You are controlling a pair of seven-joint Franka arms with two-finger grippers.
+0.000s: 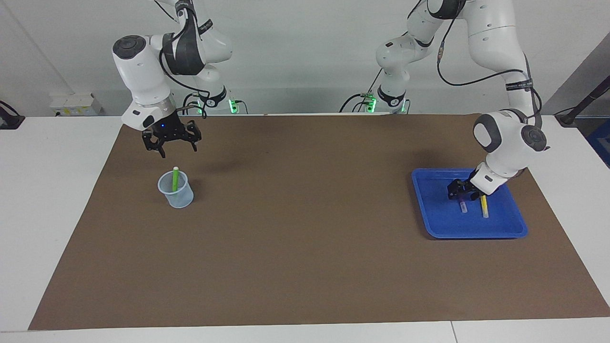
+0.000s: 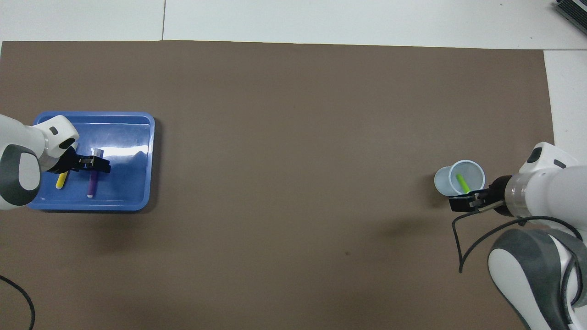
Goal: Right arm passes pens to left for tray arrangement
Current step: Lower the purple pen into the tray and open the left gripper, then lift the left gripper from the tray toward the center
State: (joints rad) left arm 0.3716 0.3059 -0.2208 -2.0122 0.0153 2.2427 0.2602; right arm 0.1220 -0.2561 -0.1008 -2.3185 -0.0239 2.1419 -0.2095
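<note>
The blue tray [image 1: 441,224] [image 2: 133,137] sits toward the left arm's end of the table. A yellow pen [image 1: 484,206] [image 2: 61,180] and a purple pen [image 1: 462,206] [image 2: 91,186] lie flat in it, side by side. My left gripper [image 1: 460,192] [image 2: 97,165] is low in the tray, open across the purple pen's upper part. The green pen [image 1: 175,178] [image 2: 462,182] stands tilted in a translucent cup [image 1: 177,197] [image 2: 445,182] toward the right arm's end. My right gripper [image 1: 177,148] [image 2: 464,202] hangs open over the mat right by the cup, holding nothing.
A brown mat [image 1: 305,238] covers most of the white table. A black cable [image 2: 472,238] loops from the right wrist over the mat.
</note>
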